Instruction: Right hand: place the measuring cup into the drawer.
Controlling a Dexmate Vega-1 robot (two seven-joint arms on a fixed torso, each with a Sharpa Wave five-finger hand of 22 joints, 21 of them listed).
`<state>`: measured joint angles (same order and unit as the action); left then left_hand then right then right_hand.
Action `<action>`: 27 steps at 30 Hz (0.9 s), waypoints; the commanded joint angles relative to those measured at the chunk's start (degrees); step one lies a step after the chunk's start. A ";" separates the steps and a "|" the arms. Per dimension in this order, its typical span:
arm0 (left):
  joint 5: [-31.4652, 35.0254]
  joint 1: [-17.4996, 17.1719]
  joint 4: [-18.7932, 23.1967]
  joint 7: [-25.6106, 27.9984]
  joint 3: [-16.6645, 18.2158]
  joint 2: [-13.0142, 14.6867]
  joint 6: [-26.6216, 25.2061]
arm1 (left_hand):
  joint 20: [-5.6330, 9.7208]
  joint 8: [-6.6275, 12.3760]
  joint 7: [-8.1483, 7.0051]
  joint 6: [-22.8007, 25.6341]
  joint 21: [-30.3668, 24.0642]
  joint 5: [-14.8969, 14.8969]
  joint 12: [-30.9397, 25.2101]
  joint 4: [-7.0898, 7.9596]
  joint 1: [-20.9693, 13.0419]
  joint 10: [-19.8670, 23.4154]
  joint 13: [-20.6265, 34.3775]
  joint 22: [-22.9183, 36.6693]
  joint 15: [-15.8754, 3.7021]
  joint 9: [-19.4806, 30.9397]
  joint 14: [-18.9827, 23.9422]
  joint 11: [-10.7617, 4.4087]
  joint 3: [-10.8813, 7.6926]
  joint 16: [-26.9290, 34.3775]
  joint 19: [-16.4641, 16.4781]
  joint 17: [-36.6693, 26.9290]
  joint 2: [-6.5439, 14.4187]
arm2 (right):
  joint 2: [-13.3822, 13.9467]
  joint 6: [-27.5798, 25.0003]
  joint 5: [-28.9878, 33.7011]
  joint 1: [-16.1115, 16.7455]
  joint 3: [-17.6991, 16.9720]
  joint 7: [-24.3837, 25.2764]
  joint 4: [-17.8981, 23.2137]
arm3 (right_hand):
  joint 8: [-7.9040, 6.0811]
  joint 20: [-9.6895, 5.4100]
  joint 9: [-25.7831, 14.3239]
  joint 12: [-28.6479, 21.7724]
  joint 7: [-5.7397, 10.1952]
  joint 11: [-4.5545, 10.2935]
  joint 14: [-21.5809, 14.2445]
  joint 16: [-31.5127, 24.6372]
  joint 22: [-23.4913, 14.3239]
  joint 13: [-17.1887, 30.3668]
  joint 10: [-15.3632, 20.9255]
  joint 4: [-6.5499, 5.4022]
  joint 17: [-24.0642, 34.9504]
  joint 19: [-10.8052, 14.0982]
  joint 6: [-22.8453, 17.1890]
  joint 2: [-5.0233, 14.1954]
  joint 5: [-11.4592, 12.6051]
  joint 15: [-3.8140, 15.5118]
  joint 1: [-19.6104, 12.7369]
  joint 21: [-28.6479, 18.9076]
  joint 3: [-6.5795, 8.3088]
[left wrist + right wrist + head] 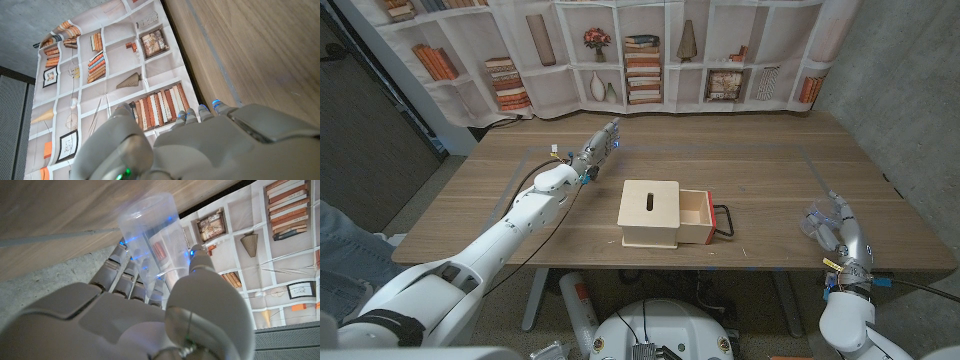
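A clear plastic measuring cup (150, 240) is gripped in my right hand (150, 310), fingers on one side and thumb on the other. In the head view the right hand (837, 228) holds the cup (816, 219) low over the table's right end, well to the right of the drawer. The light wooden box (649, 213) with a slot in its top stands mid-table, its drawer (696, 219) pulled out to the right with a red-and-black handle (724, 221). My left hand (597, 148) is held above the table behind and left of the box, fingers stretched out, holding nothing.
A bookshelf-print curtain (620, 50) hangs behind the table's far edge. A concrete wall (910, 90) stands on the right. A person's knee in jeans (340, 250) shows at the left edge. The table's right edge (910, 215) runs close to my right hand.
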<state>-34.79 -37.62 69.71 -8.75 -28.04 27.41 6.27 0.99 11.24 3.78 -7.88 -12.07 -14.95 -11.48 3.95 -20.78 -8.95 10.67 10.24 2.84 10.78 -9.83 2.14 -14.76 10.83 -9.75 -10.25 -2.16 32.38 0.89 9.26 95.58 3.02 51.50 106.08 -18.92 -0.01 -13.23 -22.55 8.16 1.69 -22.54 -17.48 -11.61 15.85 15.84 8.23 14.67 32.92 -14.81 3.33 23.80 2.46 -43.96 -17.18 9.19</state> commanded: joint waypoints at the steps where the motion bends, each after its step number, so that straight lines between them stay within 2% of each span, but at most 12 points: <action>1: 0.05 -0.02 0.46 0.14 0.39 0.33 0.17 | -0.28 0.25 -0.05 -0.03 0.02 0.19 -0.20 -0.05 -0.11 -0.11 0.12 0.33 0.44 0.17 -1.96 -0.17 0.15 -0.09 -2.74 -0.29 0.47 | 0.72 1.31 -0.54 0.67 -1.15 -1.43 1.25 | -0.64 -0.16 -0.28 -0.87 -0.11 -0.03 -0.80 -0.05 -0.24 0.39 1.49 -0.01 0.28 0.96 -1.24 0.31 -0.56 3.93 -0.90 -0.38 0.64; 4: -0.07 -0.31 0.77 0.27 0.55 0.55 0.12 | -0.28 0.25 -0.08 -0.01 0.02 0.20 -0.20 -0.06 -0.14 -0.13 0.13 0.33 0.42 0.17 -1.94 -0.14 0.17 -0.09 -2.74 -0.29 0.49 | 0.94 1.64 -0.51 0.62 -1.36 -2.03 1.56 | -1.01 -0.29 -0.41 -1.01 -0.82 0.30 -1.36 -0.19 -0.24 0.52 1.72 -0.08 0.39 1.35 -2.17 0.50 -0.96 4.05 -1.04 -0.53 0.73; 6: -0.20 -0.45 0.74 0.22 0.65 0.59 0.18 | -0.29 0.25 -0.06 0.00 0.03 0.21 -0.19 -0.07 -0.15 -0.15 0.13 0.33 0.46 0.18 -1.99 -0.14 0.18 -0.11 -2.75 -0.29 0.51 | 1.16 1.46 -0.17 0.58 -1.46 -2.34 1.88 | -1.11 -1.14 -0.48 -1.06 -1.19 0.38 -1.53 -0.21 -0.25 0.60 1.77 -0.15 0.48 1.65 -2.47 0.71 -1.27 4.24 -1.15 -0.64 0.82; 10: -0.29 -0.68 0.90 0.27 0.79 0.80 0.21 | -0.27 0.25 -0.06 0.01 0.04 0.21 -0.20 -0.07 -0.17 -0.13 0.13 0.33 0.46 0.18 -1.99 -0.13 0.20 -0.11 -2.75 -0.29 0.52 | 1.21 1.75 0.04 0.46 -1.71 -2.78 2.27 | -1.36 -1.50 -0.56 -1.28 -1.93 0.54 -1.96 -0.31 -0.26 0.70 2.22 -0.25 0.59 1.91 -3.18 0.97 -1.70 4.43 -1.25 -0.75 0.91; 16: -0.37 -1.01 1.90 0.53 1.05 1.44 -0.21 | -0.22 0.26 -0.01 0.04 0.05 0.22 -0.20 -0.08 -0.20 -0.14 0.13 0.33 0.45 0.18 -1.96 -0.06 0.23 -0.09 -2.76 -0.29 0.54 | 1.09 2.13 0.28 0.47 -2.25 -3.30 2.90 | -1.80 -1.84 -0.71 -2.04 -2.00 1.36 -2.92 -0.54 -0.27 0.88 3.99 -0.29 0.72 2.30 -4.44 1.21 -2.41 4.62 -1.48 -0.91 1.04; 27: -0.35 -0.62 2.04 0.11 1.29 2.04 -0.19 | -0.20 0.25 0.01 0.04 0.08 0.25 -0.19 -0.10 -0.24 -0.18 0.13 0.33 0.47 0.18 -2.00 -0.06 0.30 -0.11 -2.78 -0.29 0.58 | 0.49 4.23 0.67 0.53 -2.82 -4.08 3.15 | -2.31 -2.47 -0.96 -2.91 -1.85 1.70 -3.89 -0.69 -0.30 1.21 5.96 -0.26 0.90 2.96 -5.89 1.81 -3.49 4.83 -2.11 -1.20 1.45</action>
<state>-35.07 -38.40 71.44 -8.37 -27.03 28.84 6.33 1.00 11.24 3.78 -7.88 -12.08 -14.95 -11.48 3.77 -20.78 -8.95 10.67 10.24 2.84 10.78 -9.83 2.14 -14.58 10.83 -9.75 -10.25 -2.16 33.38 3.43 9.42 96.09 0.81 48.37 108.71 -20.83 -2.15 -14.00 -24.84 6.44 3.17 -25.84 -17.80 -11.60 16.91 20.83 8.04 15.32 35.69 -19.99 4.35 20.74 2.65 -45.80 -18.06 10.29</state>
